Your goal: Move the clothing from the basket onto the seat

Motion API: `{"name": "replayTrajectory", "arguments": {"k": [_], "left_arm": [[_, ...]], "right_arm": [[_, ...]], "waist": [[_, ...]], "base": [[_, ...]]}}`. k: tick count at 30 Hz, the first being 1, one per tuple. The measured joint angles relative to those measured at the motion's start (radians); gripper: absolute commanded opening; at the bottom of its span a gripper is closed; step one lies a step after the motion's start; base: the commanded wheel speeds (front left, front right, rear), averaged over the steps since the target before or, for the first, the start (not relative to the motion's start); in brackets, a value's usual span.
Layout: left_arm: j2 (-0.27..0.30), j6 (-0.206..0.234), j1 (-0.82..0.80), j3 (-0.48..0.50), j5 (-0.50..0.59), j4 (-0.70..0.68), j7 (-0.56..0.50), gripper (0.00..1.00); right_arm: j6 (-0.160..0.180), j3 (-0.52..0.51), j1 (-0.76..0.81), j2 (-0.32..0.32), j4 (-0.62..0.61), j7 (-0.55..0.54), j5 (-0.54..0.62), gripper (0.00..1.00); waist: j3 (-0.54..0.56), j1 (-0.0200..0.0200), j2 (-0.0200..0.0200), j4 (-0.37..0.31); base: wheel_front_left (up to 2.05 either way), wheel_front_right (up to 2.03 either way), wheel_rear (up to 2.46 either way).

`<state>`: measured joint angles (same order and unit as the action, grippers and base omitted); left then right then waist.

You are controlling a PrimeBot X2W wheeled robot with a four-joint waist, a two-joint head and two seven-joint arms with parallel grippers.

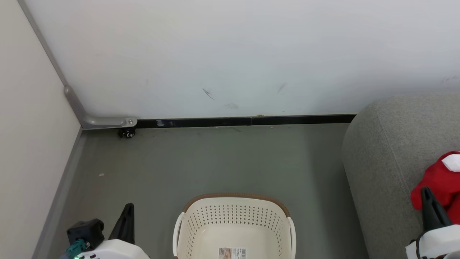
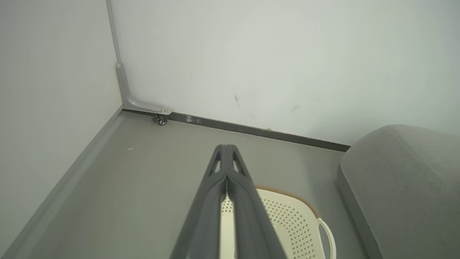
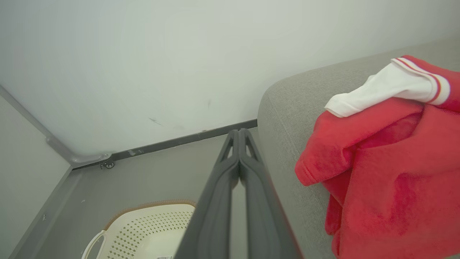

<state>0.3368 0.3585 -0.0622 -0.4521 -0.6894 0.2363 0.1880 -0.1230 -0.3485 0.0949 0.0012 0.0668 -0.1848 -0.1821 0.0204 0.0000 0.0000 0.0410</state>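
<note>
The cream-white basket [image 1: 233, 223] with a brown rim stands on the floor at the bottom centre, with only a barcode label showing on its floor. The red clothing [image 1: 440, 183] with a white cuff lies on the grey seat [image 1: 388, 151] at the right. In the right wrist view the clothing [image 3: 388, 169] drapes over the seat's [image 3: 287, 108] edge. My left gripper [image 1: 127, 208] is shut, left of the basket, holding nothing. My right gripper [image 1: 427, 192] is shut, just in front of the clothing. Both wrist views show the fingertips pressed together: left gripper [image 2: 225, 148], right gripper [image 3: 239, 132].
A pale wall with a dark skirting strip [image 1: 244, 121] runs behind. A side panel [image 1: 32, 144] on a metal bracket with a small caster [image 1: 128, 132] closes the left. Grey floor [image 1: 215, 162] lies between basket, wall and seat.
</note>
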Motion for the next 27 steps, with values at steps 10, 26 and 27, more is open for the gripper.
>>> {"name": "replayTrajectory", "arguments": {"k": [10, 26, 27], "left_arm": [[-0.034, -0.045, 0.000, 0.063, -0.112, -0.012, -0.033, 0.00], [-0.083, -0.123, 0.000, 0.147, -0.260, -0.018, -0.080, 0.00], [-0.087, -0.126, 0.000, 0.151, -0.270, -0.019, -0.083, 0.00]], "right_arm": [[0.000, -0.008, -0.049, -0.001, 0.059, -0.030, -0.150, 0.00], [0.000, -0.004, -0.082, -0.004, 0.106, -0.050, -0.381, 0.00], [0.000, -0.003, -0.085, -0.004, 0.108, -0.050, -0.396, 0.00]], "waist": [[-0.002, 0.0011, 0.0000, -0.006], [0.003, 0.0117, 0.0000, -0.015], [0.004, 0.0121, 0.0000, -0.015]], "base": [[0.00, 0.00, 0.00], [0.00, 0.00, 0.00], [0.00, 0.00, 0.00]]}}
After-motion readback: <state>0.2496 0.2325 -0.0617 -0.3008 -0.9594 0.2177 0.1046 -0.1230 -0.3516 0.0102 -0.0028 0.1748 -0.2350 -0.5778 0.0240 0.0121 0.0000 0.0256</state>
